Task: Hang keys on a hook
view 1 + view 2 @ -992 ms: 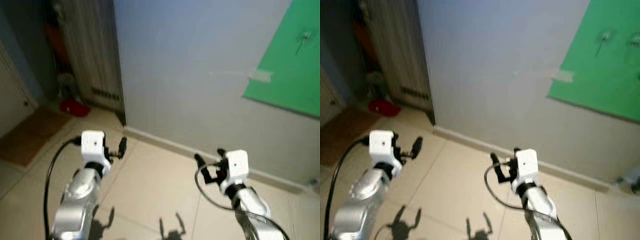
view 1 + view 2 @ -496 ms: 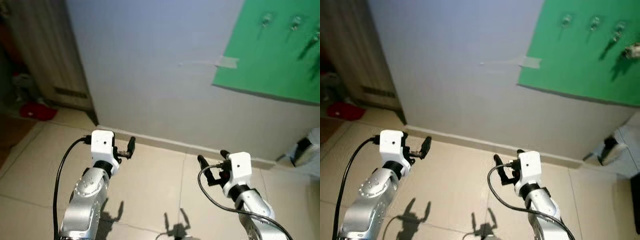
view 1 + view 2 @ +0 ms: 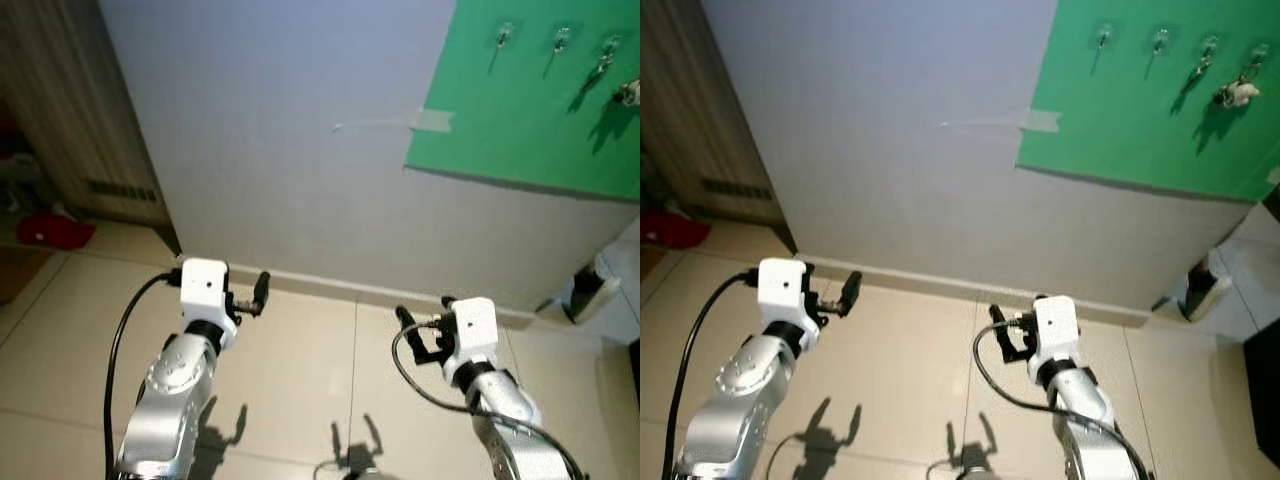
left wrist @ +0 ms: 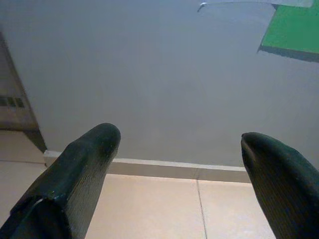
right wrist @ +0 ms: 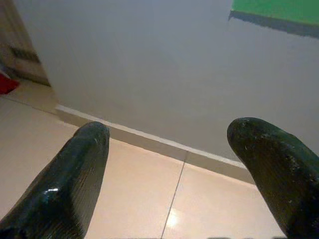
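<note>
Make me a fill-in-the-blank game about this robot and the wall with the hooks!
1. The hooks are stuck on a board coloured ____.
2. Both the left gripper and the right gripper have their fingers ____, holding nothing.
3. A strip of ____ sticks to the board's left edge.
4. The thing on the floor far left, by the wooden panel, is coloured ____.

Missing words: green; open; tape; red
</note>
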Robot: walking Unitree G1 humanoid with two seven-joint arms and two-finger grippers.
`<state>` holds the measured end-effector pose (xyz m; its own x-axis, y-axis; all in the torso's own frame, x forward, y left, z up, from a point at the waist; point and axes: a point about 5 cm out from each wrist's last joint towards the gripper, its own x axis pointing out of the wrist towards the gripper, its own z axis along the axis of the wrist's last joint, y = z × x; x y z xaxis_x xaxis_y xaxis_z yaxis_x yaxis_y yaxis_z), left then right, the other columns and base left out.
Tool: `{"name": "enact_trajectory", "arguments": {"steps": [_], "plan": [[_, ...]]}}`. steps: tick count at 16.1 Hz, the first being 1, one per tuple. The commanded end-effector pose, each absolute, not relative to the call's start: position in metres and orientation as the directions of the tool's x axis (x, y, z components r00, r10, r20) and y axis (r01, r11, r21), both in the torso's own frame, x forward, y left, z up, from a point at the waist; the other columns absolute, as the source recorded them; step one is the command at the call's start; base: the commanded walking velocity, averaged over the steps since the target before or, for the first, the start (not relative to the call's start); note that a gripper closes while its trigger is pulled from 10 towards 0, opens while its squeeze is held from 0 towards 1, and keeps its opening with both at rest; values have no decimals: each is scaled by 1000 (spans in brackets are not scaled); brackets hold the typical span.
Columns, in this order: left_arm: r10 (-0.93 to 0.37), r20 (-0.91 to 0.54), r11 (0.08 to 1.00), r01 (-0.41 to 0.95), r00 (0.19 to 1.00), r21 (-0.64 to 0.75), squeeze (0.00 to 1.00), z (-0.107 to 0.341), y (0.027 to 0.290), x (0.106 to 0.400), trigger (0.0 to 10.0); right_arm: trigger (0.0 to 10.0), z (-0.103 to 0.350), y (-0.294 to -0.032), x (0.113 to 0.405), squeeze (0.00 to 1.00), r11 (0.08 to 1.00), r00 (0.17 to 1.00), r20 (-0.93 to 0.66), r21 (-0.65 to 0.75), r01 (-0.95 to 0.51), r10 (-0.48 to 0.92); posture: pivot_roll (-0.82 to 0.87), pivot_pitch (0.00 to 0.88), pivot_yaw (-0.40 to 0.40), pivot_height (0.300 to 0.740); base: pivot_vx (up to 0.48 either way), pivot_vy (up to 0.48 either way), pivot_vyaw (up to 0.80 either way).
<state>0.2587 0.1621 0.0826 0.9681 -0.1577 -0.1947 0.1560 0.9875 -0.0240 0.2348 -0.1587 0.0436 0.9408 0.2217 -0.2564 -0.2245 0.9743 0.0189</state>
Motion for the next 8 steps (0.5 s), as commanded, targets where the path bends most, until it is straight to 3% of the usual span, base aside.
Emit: {"name": "enact_trajectory", "arguments": {"steps": [1, 8], "plan": [[-170, -187, 985, 170, 968, -17, 0, 84, 159, 259, 10000, 10000, 41, -160, 236, 0, 973, 934, -273, 39, -228, 230, 47, 0, -49, 740, 0, 0, 0], [-172, -185, 985, 175, 968, 0, 0, 84, 161, 257, 10000, 10000, 40, -162, 239, 0, 970, 934, -266, 13, -244, 238, 61, 0, -58, 740, 0, 0, 0]]}}
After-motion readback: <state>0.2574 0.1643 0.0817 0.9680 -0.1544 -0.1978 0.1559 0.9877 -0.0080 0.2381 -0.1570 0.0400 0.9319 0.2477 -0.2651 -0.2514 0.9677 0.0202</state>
